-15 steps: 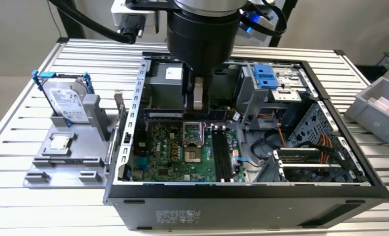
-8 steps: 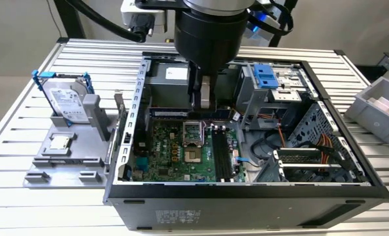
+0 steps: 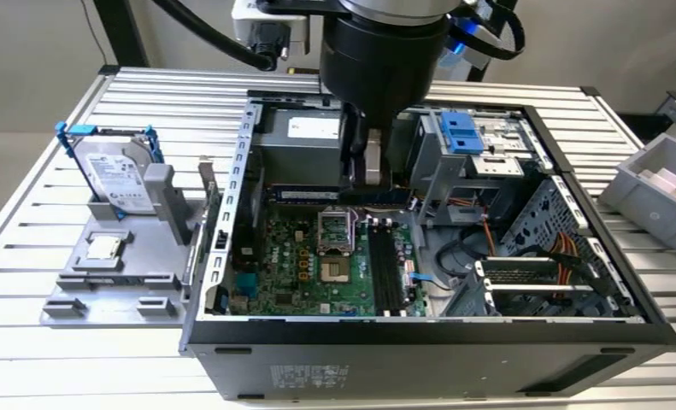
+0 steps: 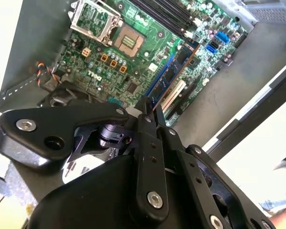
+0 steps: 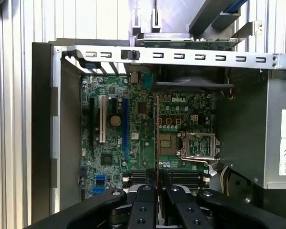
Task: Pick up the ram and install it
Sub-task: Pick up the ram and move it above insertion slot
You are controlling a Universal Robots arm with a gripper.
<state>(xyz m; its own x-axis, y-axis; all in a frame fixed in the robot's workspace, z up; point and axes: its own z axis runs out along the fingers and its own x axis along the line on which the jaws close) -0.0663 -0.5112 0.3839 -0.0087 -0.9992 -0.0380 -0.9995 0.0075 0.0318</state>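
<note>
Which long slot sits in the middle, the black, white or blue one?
The white slot: black slot on one side, blue slot on the other.

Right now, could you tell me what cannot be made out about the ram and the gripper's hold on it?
- Second wrist view: the gripper covers the held end of the ram and the near motherboard.
- First wrist view: the ram is edge-on, so its face cannot be seen.
- Exterior view: the arm hides where the ram is gripped.
</note>
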